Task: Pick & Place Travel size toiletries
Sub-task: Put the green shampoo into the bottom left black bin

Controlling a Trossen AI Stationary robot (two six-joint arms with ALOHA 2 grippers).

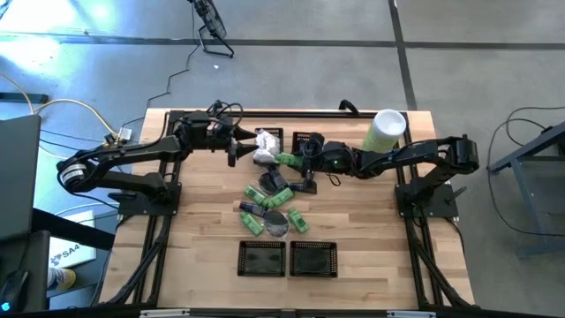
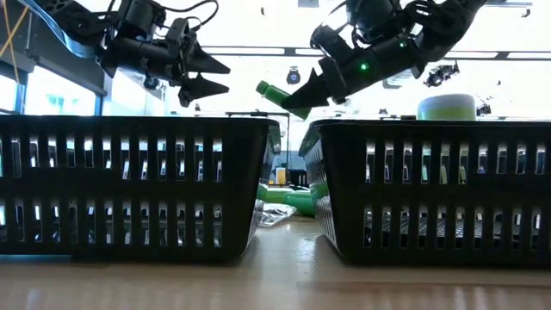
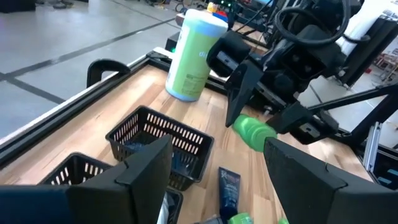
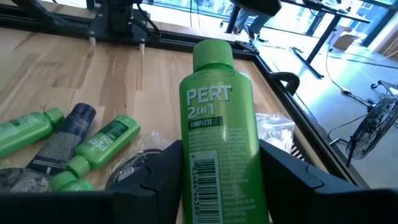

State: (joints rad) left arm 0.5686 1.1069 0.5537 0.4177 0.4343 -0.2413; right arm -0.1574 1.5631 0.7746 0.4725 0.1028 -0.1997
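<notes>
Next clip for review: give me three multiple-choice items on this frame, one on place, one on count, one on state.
1. Where is the tall pale-green cylinder?
A. far right corner of the table
B. inside a basket
C. on the floor

2. How many black mesh baskets stand at the near edge?
A. one
B. two
C. four

3. What does the right claw hold?
A. nothing
B. a white packet
C. a green Pert bottle

A: the high view shows it there. B: two side by side. C: the right wrist view shows the grip.
</notes>
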